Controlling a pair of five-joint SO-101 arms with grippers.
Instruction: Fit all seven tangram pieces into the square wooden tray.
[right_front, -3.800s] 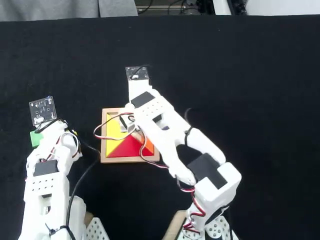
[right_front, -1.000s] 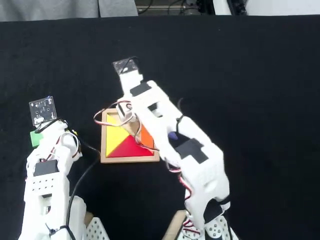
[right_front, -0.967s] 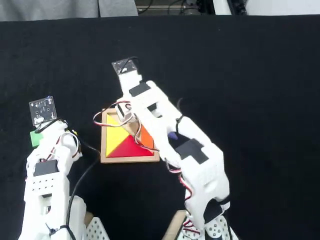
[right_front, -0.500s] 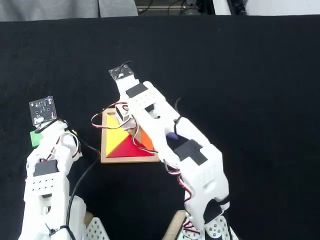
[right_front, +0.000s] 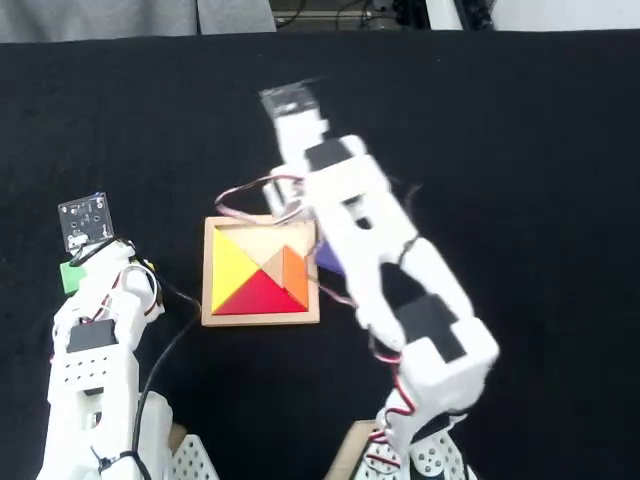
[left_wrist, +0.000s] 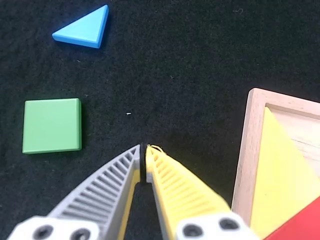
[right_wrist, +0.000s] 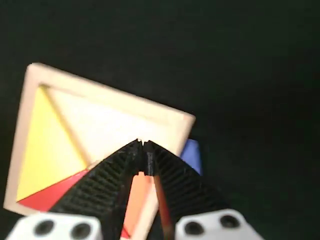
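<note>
The square wooden tray (right_front: 209, 272) holds a yellow triangle (right_front: 232, 270) on its left, a red triangle (right_front: 262, 298) at the near side and an orange parallelogram (right_front: 294, 277) on its right; its far part is bare wood. My right arm (right_front: 345, 195) hangs over the tray's far right corner. The right gripper (right_wrist: 142, 147) is shut and empty above the tray (right_wrist: 107, 97). A purple piece (right_front: 328, 258) lies against the tray's right rim. My left gripper (left_wrist: 145, 154) is shut and empty, between a green square (left_wrist: 52, 125) and the tray (left_wrist: 246, 155). A blue triangle (left_wrist: 85, 29) lies beyond.
The left arm (right_front: 98, 320) stands left of the tray with the green square (right_front: 70, 277) beside it. Black cloth covers the table (right_front: 500, 150), with wide open room to the right and far side. Both arm bases sit at the near edge.
The right arm has swung right and up from over the tray's left half, uncovering the tray and the orange parallelogram. The left arm has kept still.
</note>
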